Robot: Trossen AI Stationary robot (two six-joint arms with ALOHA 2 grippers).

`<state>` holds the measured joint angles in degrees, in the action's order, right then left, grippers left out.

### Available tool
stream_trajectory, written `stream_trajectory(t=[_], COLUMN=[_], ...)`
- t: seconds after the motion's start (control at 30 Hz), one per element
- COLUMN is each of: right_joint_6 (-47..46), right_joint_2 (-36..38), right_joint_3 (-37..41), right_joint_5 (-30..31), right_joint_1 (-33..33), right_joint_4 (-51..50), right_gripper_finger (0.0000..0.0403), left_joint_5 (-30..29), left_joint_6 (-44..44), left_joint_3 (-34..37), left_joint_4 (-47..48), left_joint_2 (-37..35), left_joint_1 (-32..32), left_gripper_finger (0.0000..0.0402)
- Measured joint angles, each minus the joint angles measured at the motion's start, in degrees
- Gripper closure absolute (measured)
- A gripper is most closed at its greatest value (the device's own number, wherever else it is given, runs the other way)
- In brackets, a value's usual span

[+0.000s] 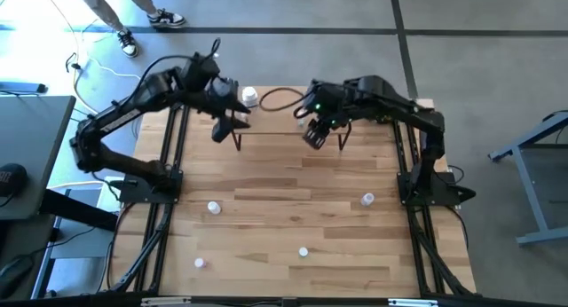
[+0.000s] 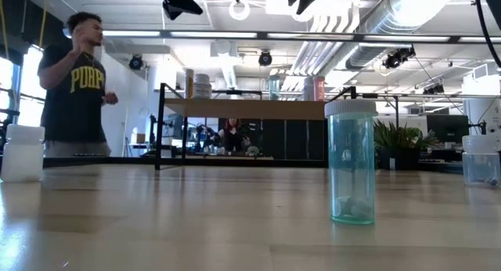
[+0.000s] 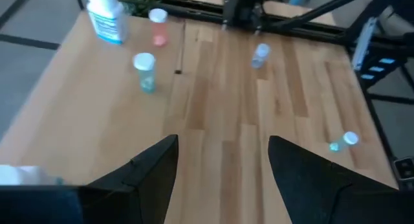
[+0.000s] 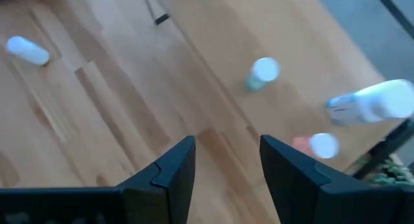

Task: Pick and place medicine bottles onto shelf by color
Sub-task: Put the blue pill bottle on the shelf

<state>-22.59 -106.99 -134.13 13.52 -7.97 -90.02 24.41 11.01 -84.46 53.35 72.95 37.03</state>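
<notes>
Both grippers hang open and empty above the far middle of the table. My left gripper is over the left end of the shelf, and my right gripper is over its right end. A large white blue-labelled bottle, a pinkish bottle and a teal bottle stand on light wood beyond the left fingers. Small bottles sit on the tabletop: one at the left, one at the right and two near the front. A teal bottle stands upright close to the low camera.
A white bottle stands on the shelf at the table's far edge, and a dark cable loop hangs from my right arm. The arm bases stand at the left and right sides. A person stands beyond the table's far left.
</notes>
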Motion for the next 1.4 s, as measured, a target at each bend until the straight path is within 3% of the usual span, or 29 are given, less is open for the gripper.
stream_trajectory(t=[0.5, 0.9, 1.1, 1.4], right_joint_6=[-12.3, -13.6, -15.8, -27.9], right_joint_2=[-6.6, -9.7, -7.9, -1.4], right_joint_3=[0.0, 0.3, 12.2, 27.1], right_joint_5=[-0.5, 4.5, 4.1, -0.3], right_joint_1=[10.5, 18.0, 20.1, 25.0], right_joint_4=[0.0, 0.1, -0.1, 1.1], right_gripper_finger=[0.0238, 0.0238, 0.0238, 0.0238], left_joint_5=[-0.4, -5.3, -8.9, -11.0], left_joint_6=[-12.4, -13.3, -15.5, -16.3], left_joint_3=[19.8, 23.7, 23.7, 23.7], left_joint_4=[-14.3, -14.6, -14.8, -14.6], left_joint_2=[-17.2, -23.1, -24.5, -25.4], left_joint_1=[-10.9, -18.5, -22.2, -25.4], left_gripper_finger=[0.0173, 0.0173, 0.0173, 0.0173])
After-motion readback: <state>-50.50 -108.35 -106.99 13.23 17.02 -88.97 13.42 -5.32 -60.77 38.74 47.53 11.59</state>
